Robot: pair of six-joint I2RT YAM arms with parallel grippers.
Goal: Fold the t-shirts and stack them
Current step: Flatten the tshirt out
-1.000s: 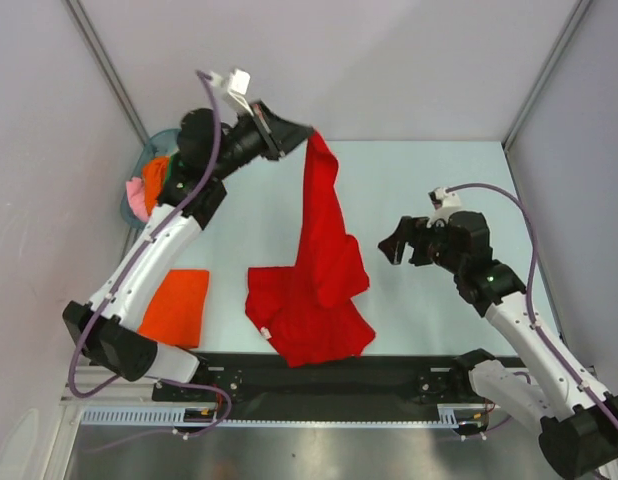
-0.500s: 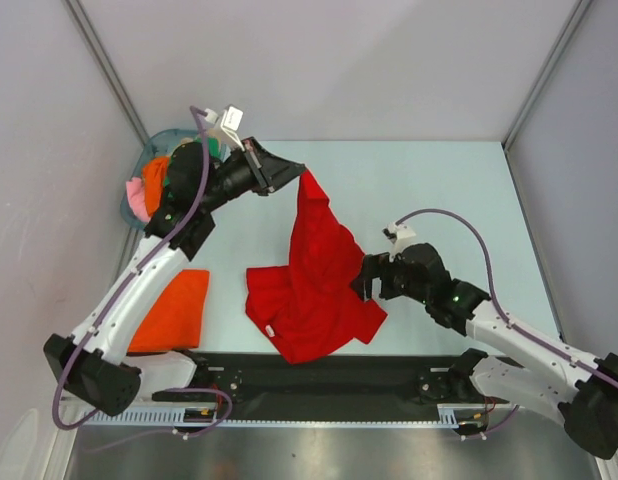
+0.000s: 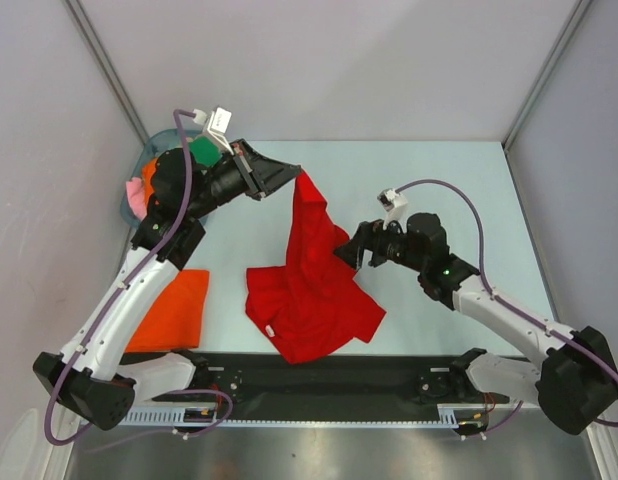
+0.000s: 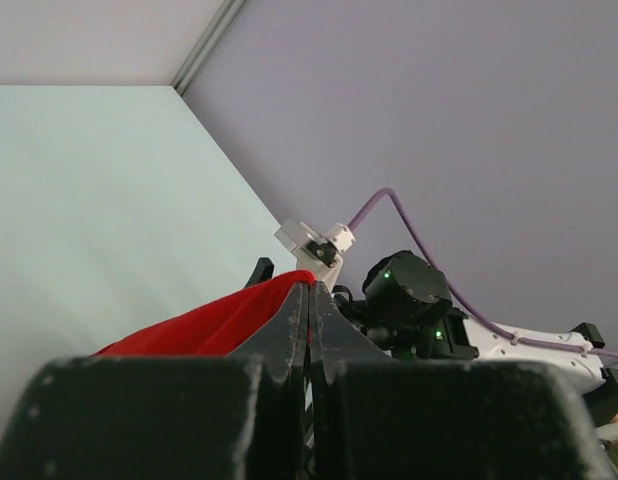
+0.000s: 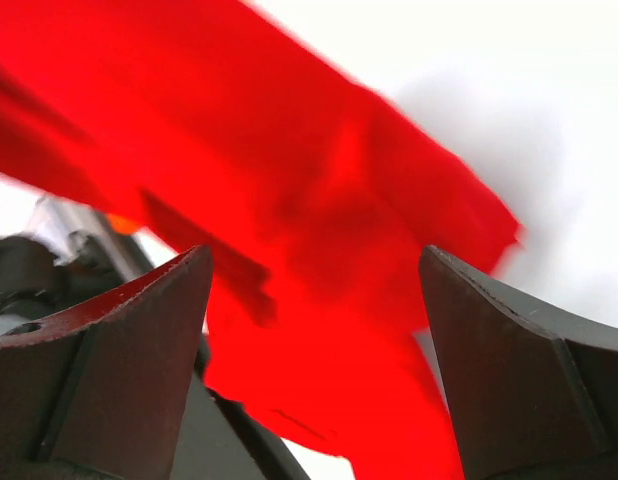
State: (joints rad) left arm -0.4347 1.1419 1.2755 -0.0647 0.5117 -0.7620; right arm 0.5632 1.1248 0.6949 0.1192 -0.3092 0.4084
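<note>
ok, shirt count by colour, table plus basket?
red shirt: 1
orange shirts: 2, one folded, one in the basket
pink shirt: 1
green shirt: 1
Total: 5 visible; the basket is partly hidden.

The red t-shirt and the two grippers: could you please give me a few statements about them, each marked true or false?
1. The left gripper is shut on one end of the red t-shirt. True.
2. The right gripper is shut on the red t-shirt. False: its jaws stand open, with the cloth between them.
3. The red t-shirt lies flat on the table. False: one end is held up and the rest lies bunched on the table.
4. A folded orange t-shirt lies to the left of the red one. True.
5. The basket stands at the far right corner. False: it is at the far left.
</note>
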